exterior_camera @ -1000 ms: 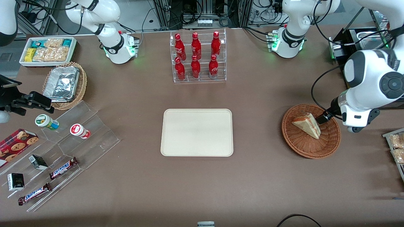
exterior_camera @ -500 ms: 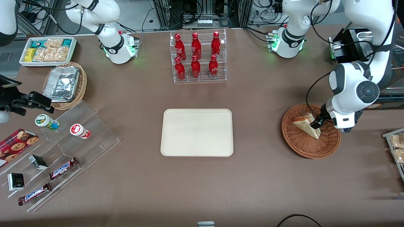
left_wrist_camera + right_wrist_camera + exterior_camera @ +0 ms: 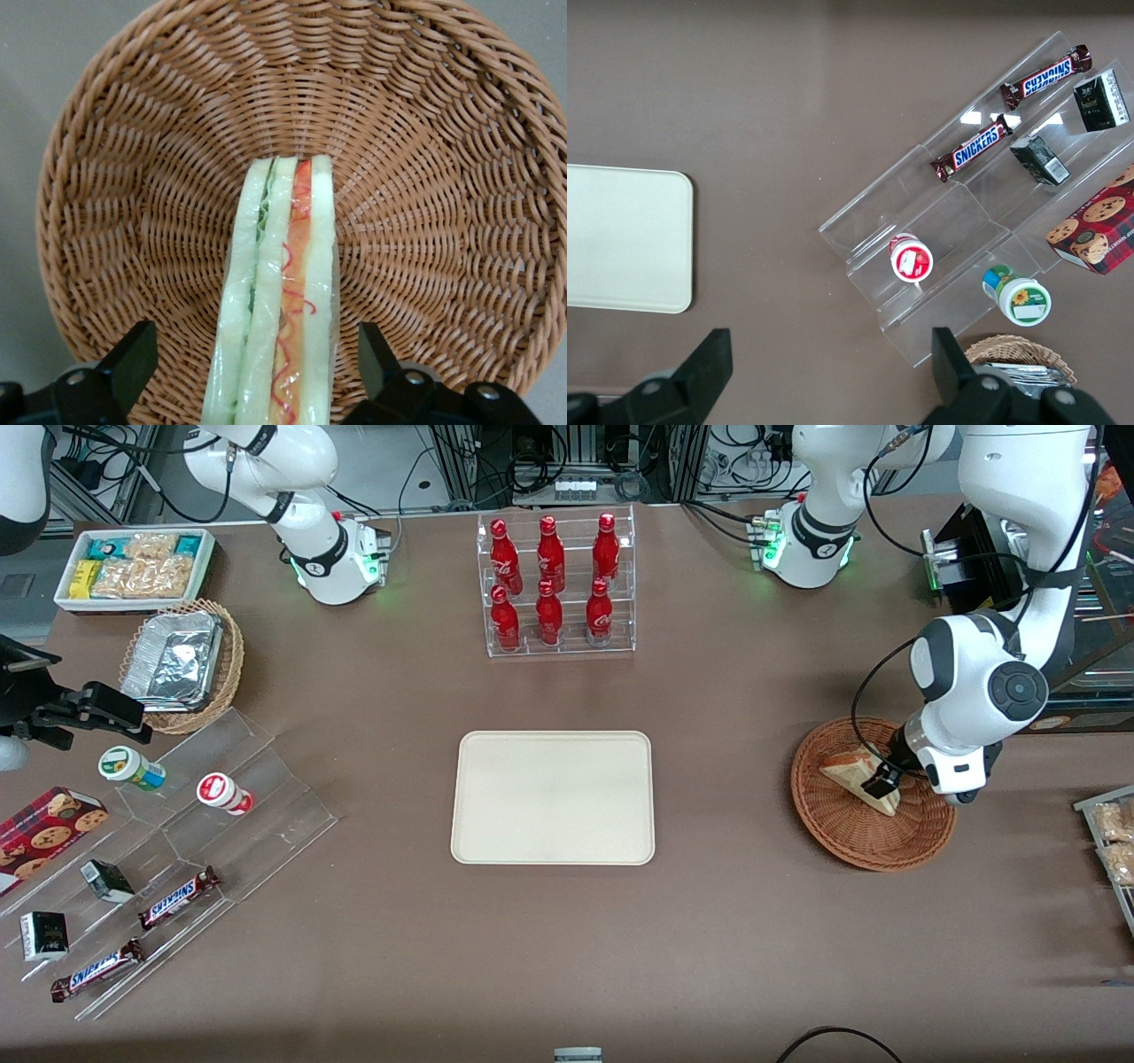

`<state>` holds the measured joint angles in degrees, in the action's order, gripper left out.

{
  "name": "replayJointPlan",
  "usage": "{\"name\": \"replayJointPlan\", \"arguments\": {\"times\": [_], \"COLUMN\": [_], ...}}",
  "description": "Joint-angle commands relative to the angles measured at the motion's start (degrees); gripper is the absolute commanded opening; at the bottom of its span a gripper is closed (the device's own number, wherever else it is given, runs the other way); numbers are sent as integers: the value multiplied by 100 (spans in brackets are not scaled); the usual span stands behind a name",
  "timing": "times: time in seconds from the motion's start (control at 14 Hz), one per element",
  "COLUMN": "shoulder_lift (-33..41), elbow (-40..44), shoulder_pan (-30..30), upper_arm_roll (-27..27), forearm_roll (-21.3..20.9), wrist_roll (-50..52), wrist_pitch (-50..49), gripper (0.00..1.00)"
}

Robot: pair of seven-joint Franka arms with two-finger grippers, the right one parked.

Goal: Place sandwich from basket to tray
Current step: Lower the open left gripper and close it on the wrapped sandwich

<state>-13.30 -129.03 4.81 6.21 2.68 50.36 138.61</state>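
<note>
gripper (image 3: pixel 251 367) above basket (image 3: pixel 873 794), fingers (image 3: pixel 133 359) apart astride the sandwich (image 3: pixel 279 292) (standing on edge), not touching; tray (image 3: pixel 553 797) bare.

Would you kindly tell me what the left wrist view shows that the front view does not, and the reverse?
Only the left wrist view shows the sandwich's red, orange and green filling layers and the open claw straddling it with gaps either side. Of the two, only the front view shows the tray, bare, toward the parked arm's end. Both show the sandwich lying in the basket.
</note>
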Motion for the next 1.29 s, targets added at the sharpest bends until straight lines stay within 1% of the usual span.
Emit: {"name": "replayJointPlan", "arguments": {"times": [0.0, 0.14, 0.21, 0.29, 0.43, 0.5, 0.57, 0.64, 0.86, 0.93, 1.07, 1.14, 1.21], "shoulder_lift": [-182, -304, -340, -349, -340, -340, -306, -262, 37, 72, 82, 3, -137], "elbow": [-35, -35, -17, -17, -17, -17, -9, 9, 455, 675, 1044, 1229, 1353], "shoulder_pan": [63, 81, 98, 99, 107, 125, 125, 116, 151, 334, 791, 915, 1186], "upper_arm_roll": [-14, -14, -14, -14, -14, -14, -23, -32, -84, -84, -67, -102, -163], "forearm_roll": [119, 128, 128, 119, 102, 84, 84, 84, 75, 23, 5, -13, -4], "wrist_roll": [80, 80, 80, 53, 36, 1, -17, -35, -26, -26, -43, -61, -113], "wrist_pitch": [236, 315, 324, 315, 298, 263, 210, 97, -789, -1036, -1135, -1143, -1135], "gripper": [98, 95, 89, 73, 54, 36, 24, 21, 20, 20, 19, 16, 16]}}
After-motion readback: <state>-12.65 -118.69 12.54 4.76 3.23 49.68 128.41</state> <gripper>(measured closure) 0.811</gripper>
